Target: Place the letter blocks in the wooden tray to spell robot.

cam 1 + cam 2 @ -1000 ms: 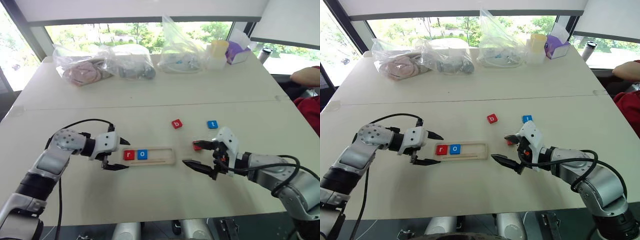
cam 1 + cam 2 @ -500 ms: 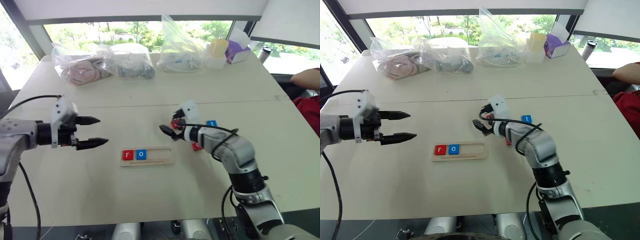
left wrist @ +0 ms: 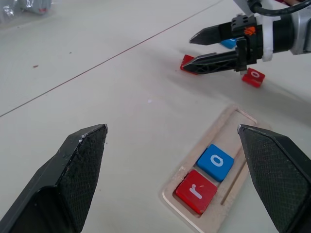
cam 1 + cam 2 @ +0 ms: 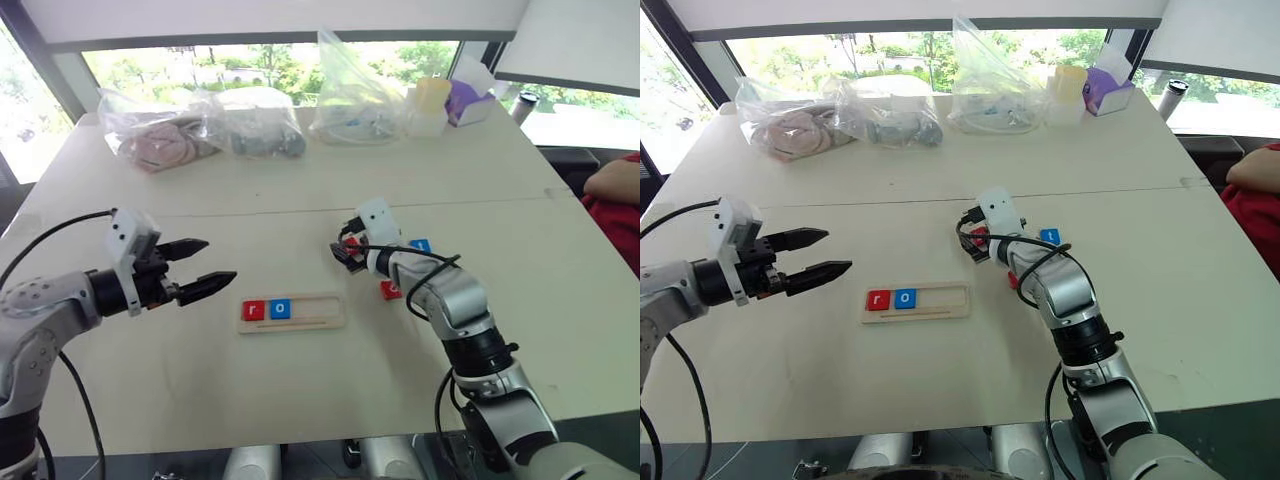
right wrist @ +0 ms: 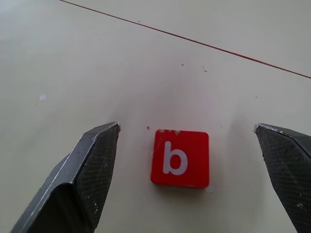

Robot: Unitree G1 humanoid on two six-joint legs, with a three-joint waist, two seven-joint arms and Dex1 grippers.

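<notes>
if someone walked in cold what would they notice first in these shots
Probably the long pale wooden tray at the middle of the table, with a red r tile and a blue o tile at its left end and the rest of the groove bare. Just beyond it, the right gripper hangs open with the red square b tile between its black fingers, untouched. The left gripper hovers open, left of the tray.

red b block (image 4: 351,243) mostly behind right gripper (image 4: 343,250), person's arm (image 4: 612,182) cropped
</notes>
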